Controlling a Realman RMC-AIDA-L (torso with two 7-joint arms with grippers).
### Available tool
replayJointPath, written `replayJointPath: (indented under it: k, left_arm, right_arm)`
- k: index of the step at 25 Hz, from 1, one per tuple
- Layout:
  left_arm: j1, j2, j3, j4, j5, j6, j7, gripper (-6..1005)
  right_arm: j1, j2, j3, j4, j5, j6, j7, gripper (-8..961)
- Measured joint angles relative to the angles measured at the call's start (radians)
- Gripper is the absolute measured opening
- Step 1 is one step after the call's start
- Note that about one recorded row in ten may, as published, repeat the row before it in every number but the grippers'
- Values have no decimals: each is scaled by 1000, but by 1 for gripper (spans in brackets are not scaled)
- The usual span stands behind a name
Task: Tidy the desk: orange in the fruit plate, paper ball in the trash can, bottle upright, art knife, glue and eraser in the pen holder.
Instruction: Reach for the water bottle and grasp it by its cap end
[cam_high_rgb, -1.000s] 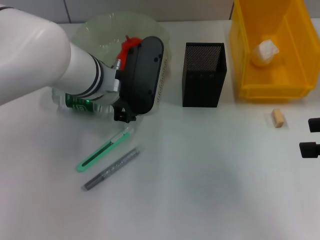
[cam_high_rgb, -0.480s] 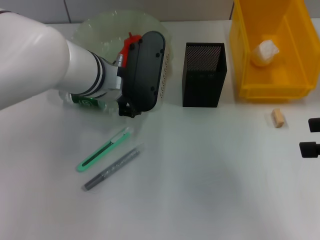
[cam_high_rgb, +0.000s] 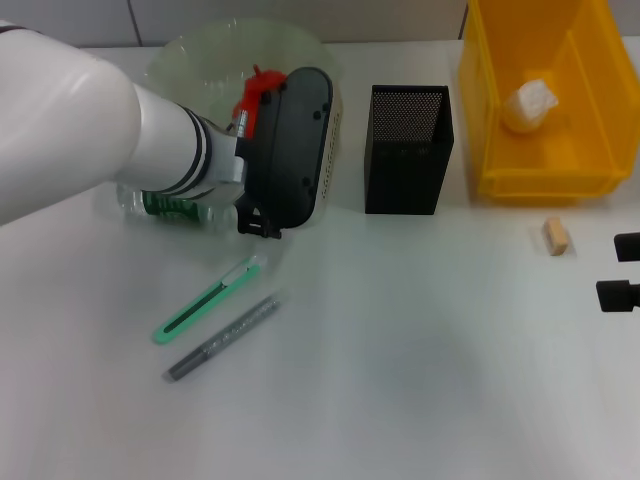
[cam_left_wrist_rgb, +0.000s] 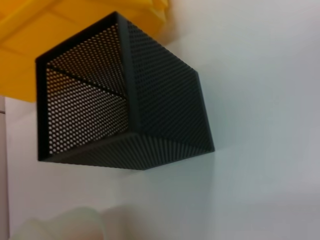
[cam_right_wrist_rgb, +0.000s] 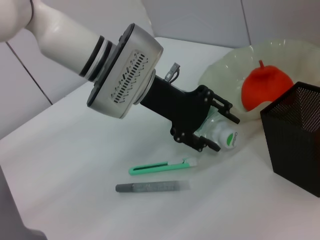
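The clear bottle (cam_high_rgb: 162, 205) with a green label lies on its side in front of the glass fruit plate (cam_high_rgb: 190, 60). My left gripper (cam_high_rgb: 257, 222) is shut on the bottle's cap end; the right wrist view shows its fingers (cam_right_wrist_rgb: 221, 106) on either side of the bottle (cam_right_wrist_rgb: 227, 138). The orange (cam_high_rgb: 254, 88) sits in the plate. The green art knife (cam_high_rgb: 207, 300) and the grey glue stick (cam_high_rgb: 222, 337) lie on the table below the gripper. The eraser (cam_high_rgb: 555, 236) lies near the open right gripper (cam_high_rgb: 622, 272). The black mesh pen holder (cam_high_rgb: 407, 150) stands in the middle.
A yellow bin (cam_high_rgb: 590, 170) at the back right holds the white paper ball (cam_high_rgb: 530, 104). The pen holder (cam_left_wrist_rgb: 125, 115) fills the left wrist view, with the bin (cam_left_wrist_rgb: 20, 55) behind it.
My left gripper has lifted a little and moved back toward the plate. The bottle has turned in place; its label shows a different face.
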Motion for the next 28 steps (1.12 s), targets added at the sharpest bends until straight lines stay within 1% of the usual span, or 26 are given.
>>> replayJointPath:
  k: [9, 18, 28]
  left_arm:
    - [-1, 0, 25, -7, 39, -8, -26, 641]
    - [-12, 0, 61, -31, 39, -37, -42, 637]
    - [-23, 0, 63, -62, 39, -57, -51, 632]
  right_arm:
    - [6, 0, 2, 1, 0, -2, 0, 757]
    - [7, 0, 2, 1, 0, -2, 0, 757]
    - [6, 0, -4, 1, 1, -3, 0, 756]
